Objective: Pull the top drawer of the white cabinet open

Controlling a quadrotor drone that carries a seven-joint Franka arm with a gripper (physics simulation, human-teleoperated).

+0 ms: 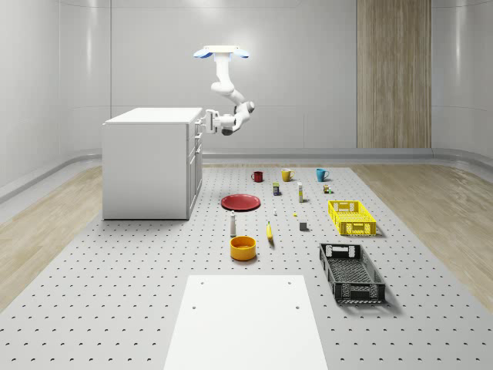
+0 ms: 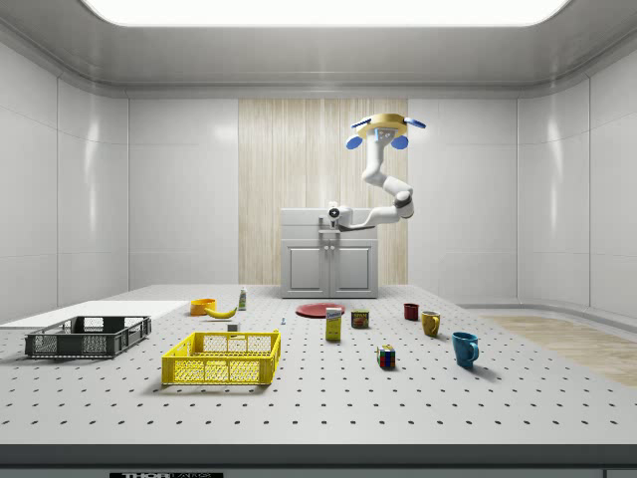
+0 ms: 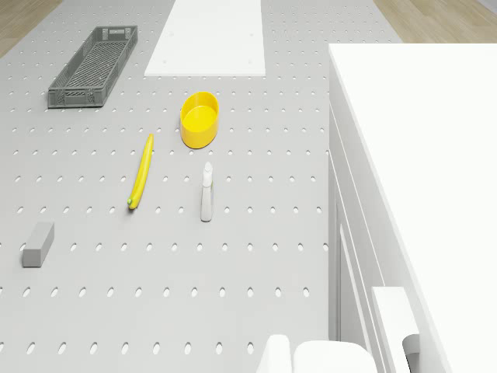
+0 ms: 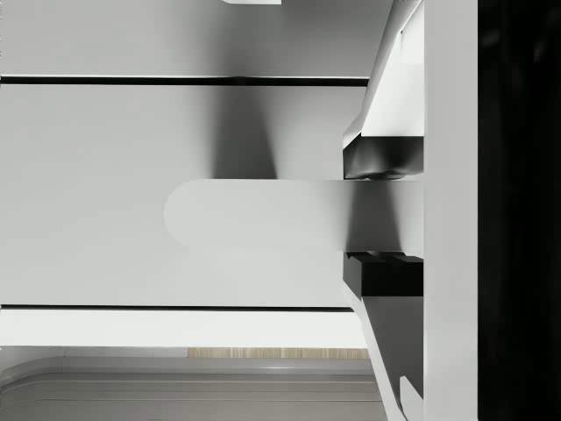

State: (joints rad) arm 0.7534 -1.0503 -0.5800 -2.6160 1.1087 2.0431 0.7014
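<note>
Two fingers (image 4: pixel 382 158) of hand (image 4: pixel 382 215) clamp drawer handle (image 4: pixel 263 215); drone (image 1: pixel 221 52) hovers beside white cabinet (image 1: pixel 146 166).

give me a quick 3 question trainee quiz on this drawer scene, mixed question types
1. True or false: the drone rests on top of the white cabinet.
2. In the wrist view, the gripper has a finger on either side of what? A) the banana B) the drawer handle C) the red plate
3. Fill in: on the floor, the white spray bottle stands between the banana and the ____.

Key: 1 false, it hovers beside the cabinet's drawer side. 2 B, the drawer handle. 3 cabinet.
</note>
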